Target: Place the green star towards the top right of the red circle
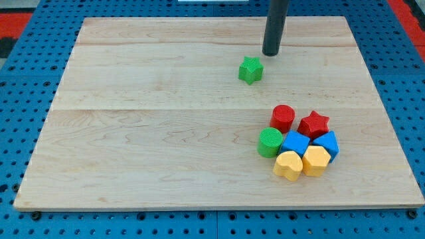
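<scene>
Lying alone on the wooden board (166, 133), the green star (250, 70) sits in the upper middle-right area, well apart from the other blocks. My tip (271, 54) rests just beside it, toward the view's top right of the star, with a narrow gap between them as far as can be judged. The rod comes down nearly upright from the view's top edge and carries no pincer, so nothing is clamped.

The red circle (283, 118) lies toward the view's bottom right of the star, at the top left of a tight cluster. A red star (313, 124) sits just to its right. Below the red circle are a green circle (269, 143) and a blue cube (295, 143), and a second blue block (327, 143) lies at the cluster's right edge. Two yellow blocks close the cluster at the view's bottom: a yellow heart (288, 165) and a yellow block (315, 160) of faceted shape. No containers appear on the board.
</scene>
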Robot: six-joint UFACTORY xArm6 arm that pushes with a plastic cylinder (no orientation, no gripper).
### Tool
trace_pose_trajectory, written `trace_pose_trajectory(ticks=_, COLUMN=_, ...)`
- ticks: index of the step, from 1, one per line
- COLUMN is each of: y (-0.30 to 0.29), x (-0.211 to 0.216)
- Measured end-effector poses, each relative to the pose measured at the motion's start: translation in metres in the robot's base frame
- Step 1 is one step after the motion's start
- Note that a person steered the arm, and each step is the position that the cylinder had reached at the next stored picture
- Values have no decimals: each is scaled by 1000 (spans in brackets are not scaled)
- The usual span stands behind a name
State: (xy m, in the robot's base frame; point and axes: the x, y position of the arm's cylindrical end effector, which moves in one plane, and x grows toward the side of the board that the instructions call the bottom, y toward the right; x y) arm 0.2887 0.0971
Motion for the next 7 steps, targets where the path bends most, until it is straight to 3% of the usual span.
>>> trace_pose_trajectory(ticks=1, y=-64, x=78)
trace_pose_trajectory(ticks=2, y=-48, x=108)
trace_pose_trajectory(ticks=3, y=-106, x=67)
trace_pose_trajectory(ticks=5, y=-5, x=61)
trace_pose_trajectory(ticks=7, y=33, x=64)
